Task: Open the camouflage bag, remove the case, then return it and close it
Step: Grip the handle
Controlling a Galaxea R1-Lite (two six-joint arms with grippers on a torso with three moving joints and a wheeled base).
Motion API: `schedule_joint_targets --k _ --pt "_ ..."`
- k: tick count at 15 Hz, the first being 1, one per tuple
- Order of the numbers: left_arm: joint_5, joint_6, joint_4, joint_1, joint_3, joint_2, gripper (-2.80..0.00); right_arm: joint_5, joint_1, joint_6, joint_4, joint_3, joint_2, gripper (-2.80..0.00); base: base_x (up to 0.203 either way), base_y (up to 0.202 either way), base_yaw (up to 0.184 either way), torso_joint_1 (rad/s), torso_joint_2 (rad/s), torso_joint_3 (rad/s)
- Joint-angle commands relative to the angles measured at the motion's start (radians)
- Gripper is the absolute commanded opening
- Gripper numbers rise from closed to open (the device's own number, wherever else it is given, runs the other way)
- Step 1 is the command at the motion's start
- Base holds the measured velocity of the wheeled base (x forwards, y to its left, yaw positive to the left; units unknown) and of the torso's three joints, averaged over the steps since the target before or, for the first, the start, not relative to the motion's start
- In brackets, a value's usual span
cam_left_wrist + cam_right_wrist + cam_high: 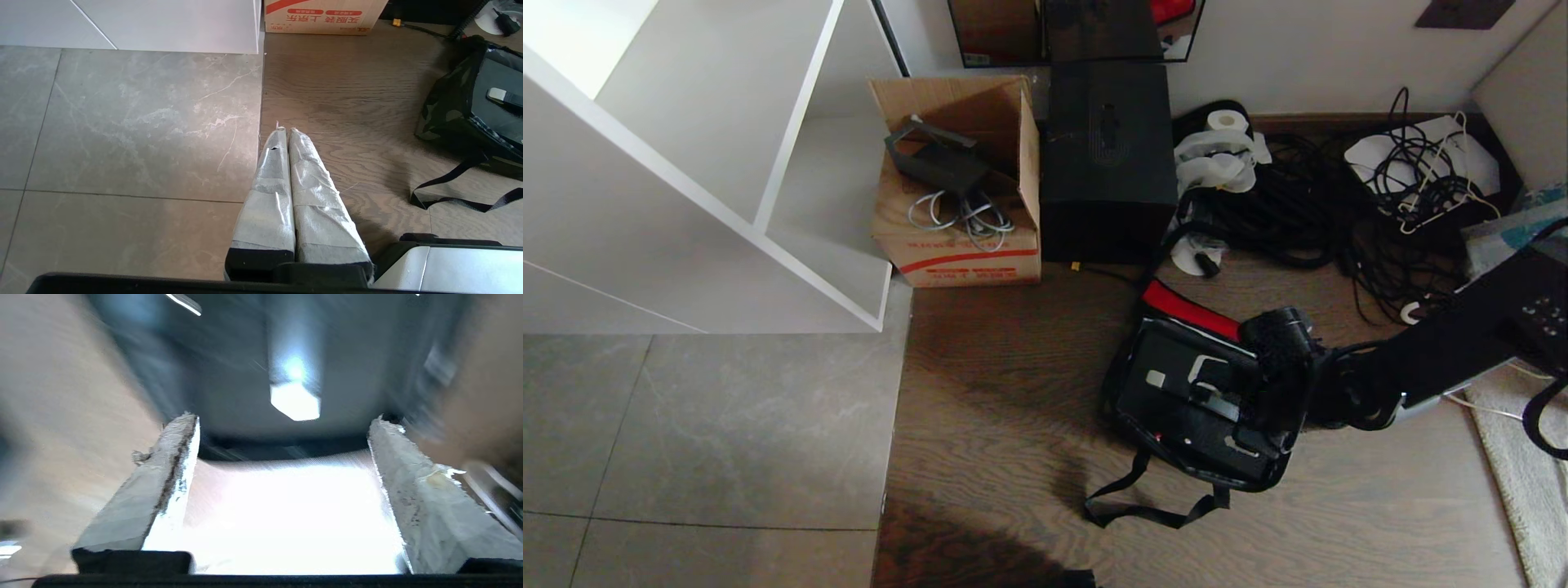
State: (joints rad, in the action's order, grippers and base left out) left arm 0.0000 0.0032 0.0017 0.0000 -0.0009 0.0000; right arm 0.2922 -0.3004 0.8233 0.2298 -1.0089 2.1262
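While the case (1196,396) lies flat, its length runs diagonally.

Background items along the wall, wood floor and grey tile

White shelf unit (686,163) stands at left over grey tile; open cardboard box (960,204) just beside it holds a black adapter (935,159) and pale cables (964,216); tall black box (1107,163) touches the carton's right side; tangled black cables (1307,212) spread further right; white tape roll (1227,121) near the wall.

Camouflage bag (1131,408) on wood floor (996,392)
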Motion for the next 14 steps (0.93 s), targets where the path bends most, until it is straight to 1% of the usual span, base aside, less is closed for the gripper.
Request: schedule_joint_targets --k 1,3,5,6,7,10,11,12,13,14 --pt "0.0 0.0 0.0 0.0 0.001 0.0 -2.8 0.112 -0.012 0.011 0.069 0.01 0.021 0.0 0.0 0.0 0.0 0.0 0.0 0.0" --pt "0.0 0.0 0.0 0.0 0.001 0.0 -2.8 0.159 -0.04 0.012 0.19 0.016 0.076 0.0 0.0 0.0 0.0 0.0 0.0 0.0" --pt "0.0 0.0 0.0 0.0 0.001 0.0 -2.8 0.26 -0.072 0.005 0.268 0.017 0.131 0.0 0.0 0.0 0.0 0.0 0.0 0.0" --pt "0.0 0.0 0.0 0.0 0.0 0.0 -2.8 0.303 -0.088 -0.01 0.311 0.012 0.149 0.0 0.0 0.0 0.0 0.0 0.0 0.0" --pt "0.0 0.0 0.0 0.0 0.001 0.0 -2.8 0.319 -0.102 -0.022 0.37 0.015 0.169 0.0 0.0 0.0 0.0 0.0 0.0 0.0" --pt "0.0 0.0 0.0 0.0 0.0 0.0 -2.8 0.332 -0.132 -0.018 0.505 0.033 0.223 0.0 0.0 0.0 0.0 0.0 0.0 0.0" --pt "0.0 0.0 0.0 0.0 0.001 0.0 -2.8 0.349 -0.138 -0.016 0.566 0.03 0.249 0.0 0.0 0.0 0.0 0.0 0.0 0.0" --pt "0.0 0.0 0.0 0.0 0.001 0.0 -2.8 0.372 -0.144 0.002 0.654 0.028 0.282 0.0 0.0 0.0 0.0 0.0 0.0 0.0" --pt "0.0 0.0 0.0 0.0 -0.001 0.0 -2.8 0.383 -0.146 0.047 0.738 0.03 0.308 0.0 0.0 0.0 0.0 0.0 0.0 0.0" --pt "0.0 0.0 0.0 0.0 0.001 0.0 -2.8 0.389 -0.147 0.128 0.831 0.035 0.333 0.0 0.0 0.0 0.0 0.0 0.0 0.0"
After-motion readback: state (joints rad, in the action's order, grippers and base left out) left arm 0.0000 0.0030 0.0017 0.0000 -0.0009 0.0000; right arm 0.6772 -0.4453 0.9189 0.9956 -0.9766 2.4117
